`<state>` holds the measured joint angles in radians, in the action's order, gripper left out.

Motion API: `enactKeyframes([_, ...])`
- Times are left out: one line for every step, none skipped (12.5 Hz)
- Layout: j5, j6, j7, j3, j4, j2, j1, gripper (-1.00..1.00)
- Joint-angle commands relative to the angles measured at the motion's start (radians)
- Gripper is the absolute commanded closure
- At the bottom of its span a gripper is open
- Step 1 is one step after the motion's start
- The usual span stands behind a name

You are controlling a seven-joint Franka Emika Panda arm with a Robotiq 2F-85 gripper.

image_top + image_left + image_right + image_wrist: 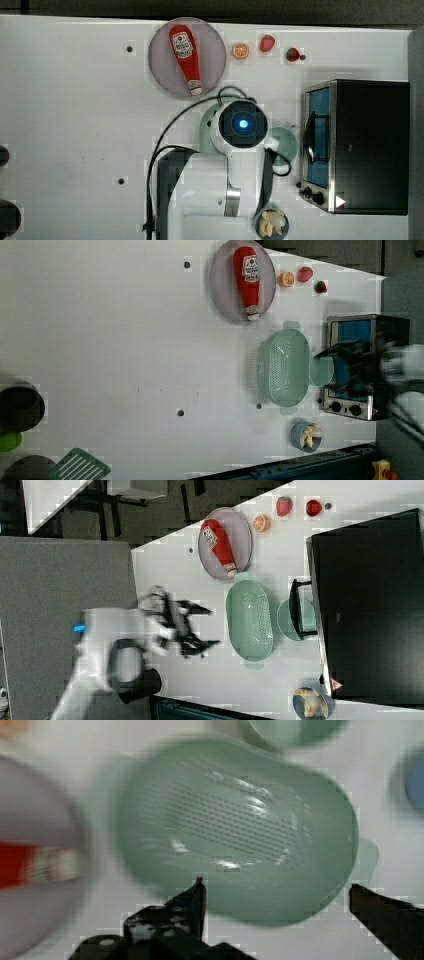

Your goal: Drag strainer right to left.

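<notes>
The gripper (202, 626) hangs above the table (125, 340) with its two black fingers (192, 902) spread wide apart and nothing between them. In the right view it is to the left of the strainer (249, 620), clear of it. In the wrist view the strainer (235, 830) lies just beyond the fingertips, untouched.

The strainer (285, 367) sits upright on the table, its long axis running up and down in the left view. A cup (321, 371) is just beside its right side in the left view, between it and the oven (357, 365). A plate (222, 280) with a ketchup bottle (247, 280) lying on it is near the strainer's upper end in the left view. A blue bowl (306, 436) with pale food in it stands below the strainer in the left view.
</notes>
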<state>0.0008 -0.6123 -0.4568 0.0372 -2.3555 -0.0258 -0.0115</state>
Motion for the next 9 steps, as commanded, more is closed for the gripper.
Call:
enactKeyframes([-0.011,-0.148,-0.166,-0.028,-0.049,0.033,-0.005,-1.0])
enactKeyframes([-0.011,-0.2,-0.199,-0.033,-0.063,0.081,-0.002,-1.0])
enactKeyframes([-0.011,-0.252,-0.231,-0.037,-0.07,0.126,0.004,-1.0])
enactKeyframes([-0.011,-0.306,-0.256,-0.043,-0.07,0.169,0.009,-1.0])
enactKeyframes([-0.011,-0.349,-0.273,-0.046,-0.071,0.21,0.015,-1.0])
enactKeyframes([-0.011,-0.382,-0.284,-0.046,-0.07,0.244,0.022,-1.0])
enactKeyframes([-0.011,-0.405,-0.284,-0.045,-0.072,0.274,0.027,-1.0])
enactKeyframes([-0.011,-0.422,-0.284,-0.045,-0.072,0.3,0.031,-1.0])
enactKeyframes([-0.011,-0.447,-0.284,-0.045,-0.072,0.323,0.034,-1.0])
